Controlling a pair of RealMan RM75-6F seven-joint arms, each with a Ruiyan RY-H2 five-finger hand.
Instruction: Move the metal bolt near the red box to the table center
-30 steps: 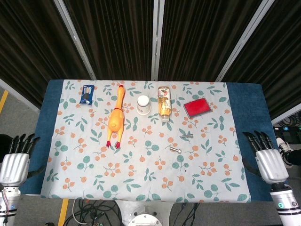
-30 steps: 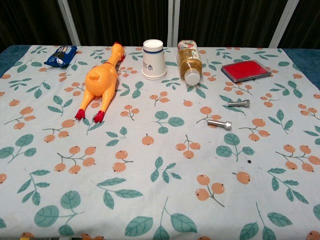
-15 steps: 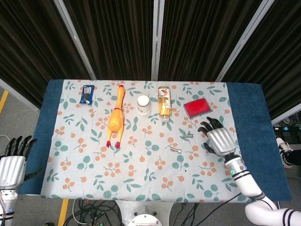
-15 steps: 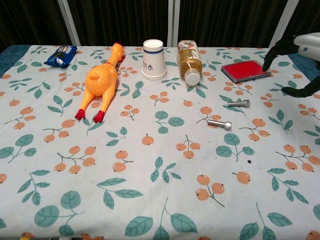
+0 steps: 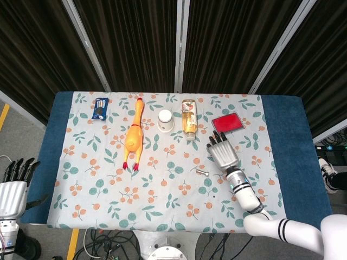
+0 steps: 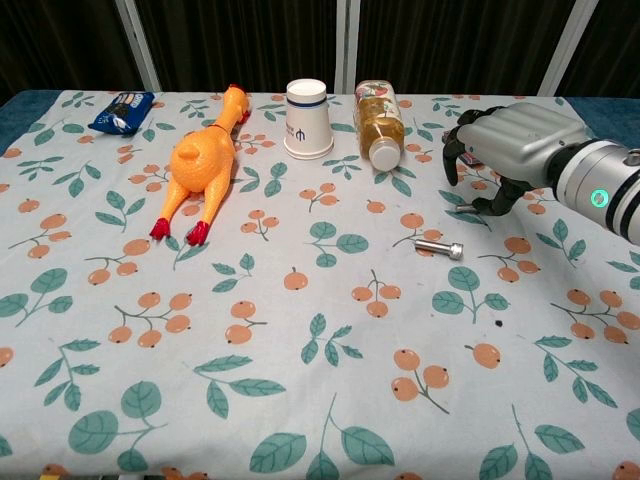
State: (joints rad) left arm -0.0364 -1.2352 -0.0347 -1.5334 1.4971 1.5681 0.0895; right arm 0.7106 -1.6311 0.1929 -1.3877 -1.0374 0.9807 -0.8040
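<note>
Right hand (image 5: 222, 154) hangs over the worktop (image 5: 162, 216) just at 7 o'clock of the red box (image 5: 227, 122), palm down. In the chest view its fingers (image 6: 452, 150) arch toward the cloth with the thumb set apart, a clear gap between them. We see nothing gripped there.

No bolt shows beside the red box in the head view. We judge that the one we want lies under this hand, hidden by the palm from above and partly by the thumb from the front. Which way its long axis runs we cannot tell, so we would not yet trust the line of the pinch.

A second bolt (image 5: 202, 172) lies in the open at 7 o'clock of the hand, apart from it, its length running roughly 9 to 3. It sits closer to the worktop's middle and farther from the box, so we take it for the wrong one.

From the hand, the centre lies toward 8 o'clock, past that spare bolt.

The left hand (image 5: 12, 189) waits off the worktop's edge at 8 o'clock, fingers straight and holding nothing, far from all this. The right is plainly the nearer.
</note>
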